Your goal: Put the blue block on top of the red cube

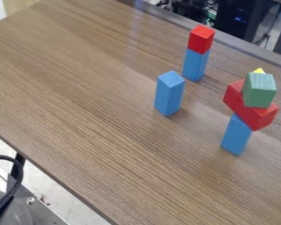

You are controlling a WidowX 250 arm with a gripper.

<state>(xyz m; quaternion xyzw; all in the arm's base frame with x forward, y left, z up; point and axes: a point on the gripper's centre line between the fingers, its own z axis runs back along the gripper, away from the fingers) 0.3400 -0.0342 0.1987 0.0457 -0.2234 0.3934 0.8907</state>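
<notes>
A blue block [168, 94] stands upright by itself on the wooden table [78, 88], right of the view's centre line and a little above mid-height. Behind it and slightly to the right, the red cube [201, 39] rests on top of a second upright blue block [195, 64]. The lone blue block and this stack stand apart from each other.
At the right, a third blue block [236, 135] bears a long red block [248, 107], with a green block [259, 90] and a yellow tip [259, 70] above. A black cable [16, 180] curves beyond the table's lower left edge.
</notes>
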